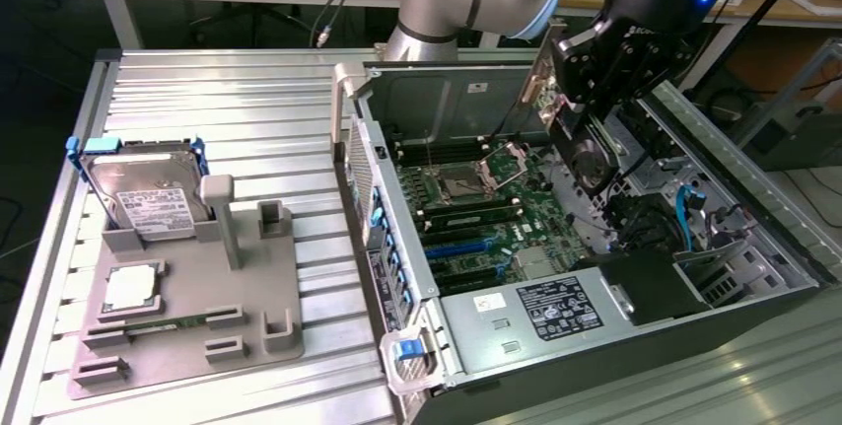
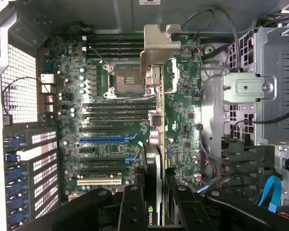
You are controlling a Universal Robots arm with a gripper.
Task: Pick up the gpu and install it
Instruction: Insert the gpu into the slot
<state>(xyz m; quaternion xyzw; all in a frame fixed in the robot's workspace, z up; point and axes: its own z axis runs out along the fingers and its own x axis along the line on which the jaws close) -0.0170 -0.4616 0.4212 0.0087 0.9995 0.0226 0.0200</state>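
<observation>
Ribbed metal desk [image 1: 197,80] underneath, workshop benches behind, and all eyes on the open computer case [image 1: 736,198] lying on its side. Outside the case, on the exterior view's left, sits the grey fixture tray [image 1: 184,336] with the hard drive [image 1: 145,193] propped in its holder.

Now the action: the end effector [image 2: 154,209] hangs above the case's open side, clamped on the gpu [image 2: 156,122]. The wrist view looks straight down the card, edge-on, with a black finger [image 2: 132,207] pressed on each face. Its silver bracket [image 2: 159,45] sticks out at the far end, over the motherboard [image 2: 183,125] inside the case.

So the pick-up looks done and this is the install step, the carry-in. The card is inside the case's outline but clear of the board, not seated. It appears to run across the blue expansion slots [image 2: 106,138] rather than along them. By my reading, the next move calls for turning the card parallel to a slot. The bracket should then face the case's vented rear openings [image 2: 33,159], followed by a straight, careful press down. Cables crowd the drive-bay side of the case, so clearance there needs watching.
</observation>
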